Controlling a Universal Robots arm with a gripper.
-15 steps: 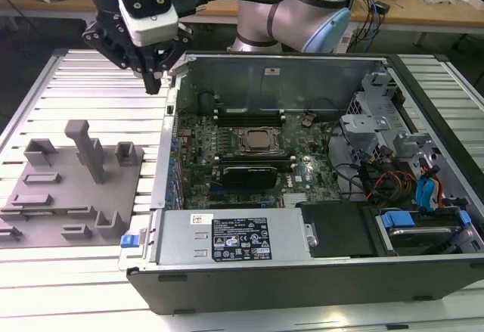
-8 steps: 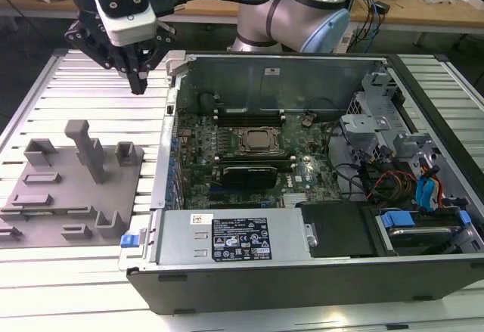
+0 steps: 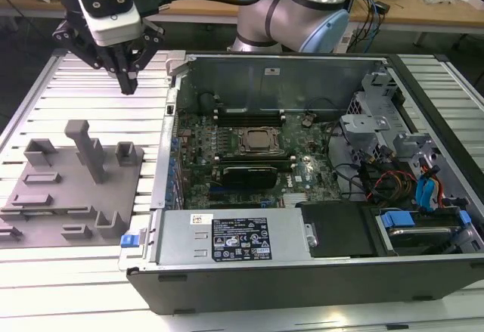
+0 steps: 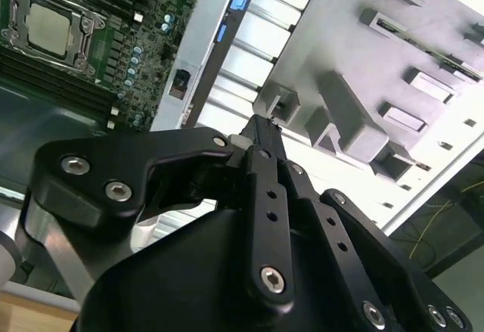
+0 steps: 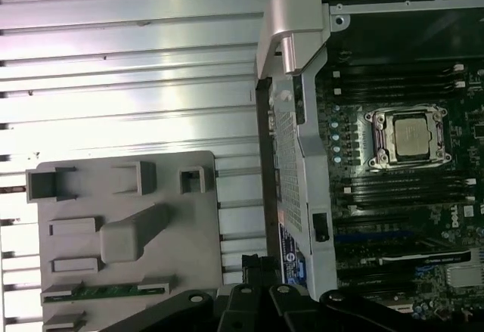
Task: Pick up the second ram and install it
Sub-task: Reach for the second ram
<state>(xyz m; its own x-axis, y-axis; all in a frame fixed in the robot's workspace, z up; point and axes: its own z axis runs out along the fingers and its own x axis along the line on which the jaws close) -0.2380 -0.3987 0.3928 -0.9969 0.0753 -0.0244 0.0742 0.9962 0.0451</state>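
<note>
The second ram [image 5: 106,289] is a thin green stick lying in a long slot of the grey fixture plate [image 5: 189,226], between the plate's small blocks. My gripper [image 3: 128,84] hangs above the slatted table, beyond the fixture plate [image 3: 68,188] and just off the open computer case's far corner on the exterior view's left. Its black fingers [image 4: 261,131] are shut together with nothing between them. The motherboard's CPU socket [image 3: 257,141] sits mid-case with dark memory slots [image 5: 393,188] on either side of it.
A tall grey post [image 3: 87,150] and several low blocks stand up from the fixture plate. The case's metal wall [image 3: 170,113] rises between the fixture and the motherboard. A power supply [image 3: 234,237] and drive cables [image 3: 408,181] fill the case's near and right parts.
</note>
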